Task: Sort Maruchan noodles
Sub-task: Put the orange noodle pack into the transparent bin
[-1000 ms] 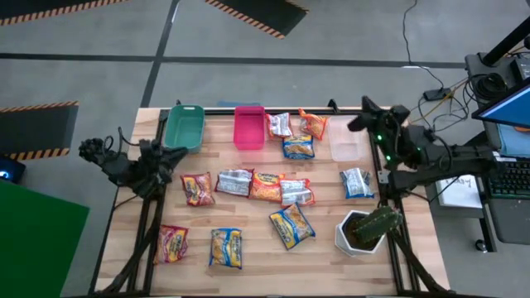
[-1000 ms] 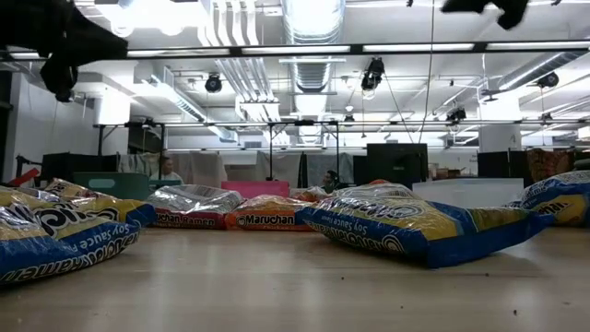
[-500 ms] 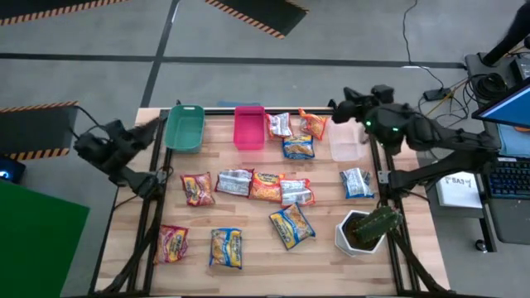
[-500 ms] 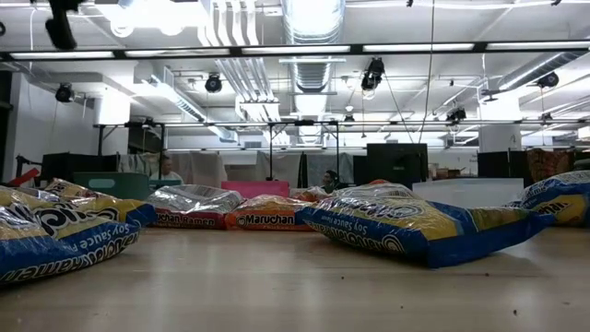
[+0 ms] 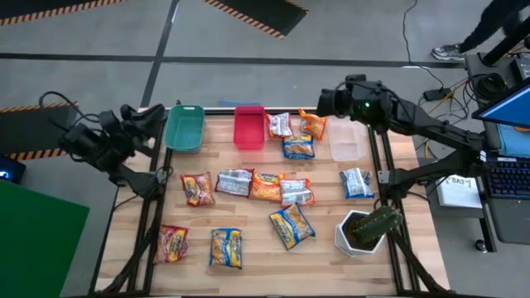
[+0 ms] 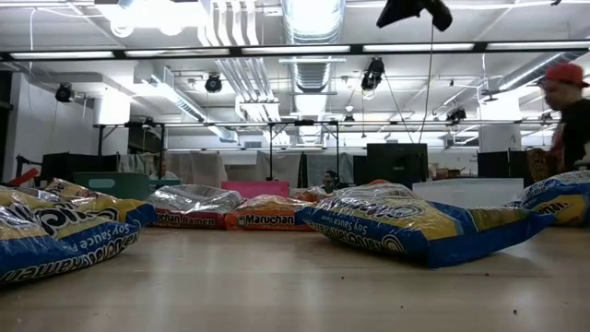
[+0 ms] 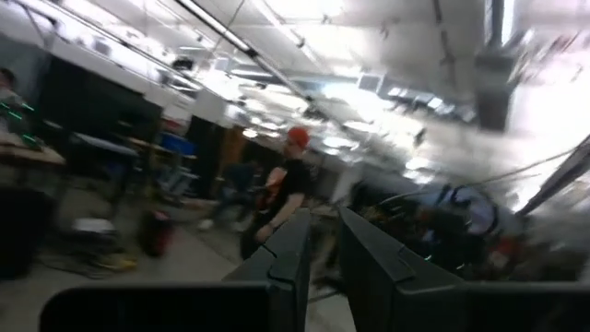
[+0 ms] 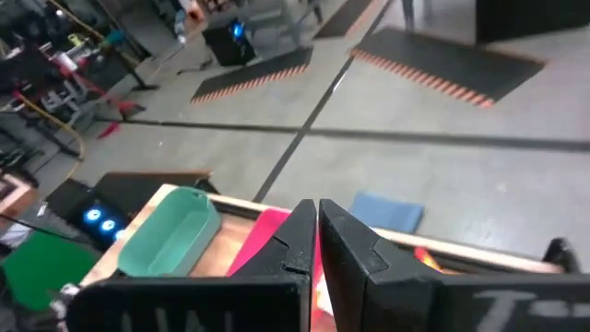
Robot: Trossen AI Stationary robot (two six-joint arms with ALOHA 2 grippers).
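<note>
- Noodles (image 5: 267,187) lie scattered over the wooden table (image 5: 257,252); we count about a dozen packets, none of them in a bin and none held.
- We see a row across the middle: a red packet (image 5: 197,188), a silver one (image 5: 235,181), an orange one, and another silver one just beside it.
- Nearer the front edge sit a red packet (image 5: 173,243), a yellow-and-blue packet (image 5: 225,247) and a second yellow-and-blue packet (image 5: 291,226), tilted.
- At the back we find three more packets clustered beside the pink bin (image 5: 250,127), and a silver-and-blue packet (image 5: 357,183) lies toward the right edge.
- We note the teal bin (image 5: 184,127) left of the pink one, a clear container (image 5: 345,142) at the back right, and a white pot (image 5: 358,232) with a plant at the front right.
- Our right gripper (image 5: 325,100) hangs over the table's back edge near the rear packets, its fingers (image 8: 293,242) pressed together on nothing.
- Our left gripper (image 5: 151,116) is off the table's left edge by the teal bin, its fingers (image 7: 291,260) nearly together, holding nothing.
- We see a person (image 6: 564,111) in a red cap standing beyond the table on the right.
</note>
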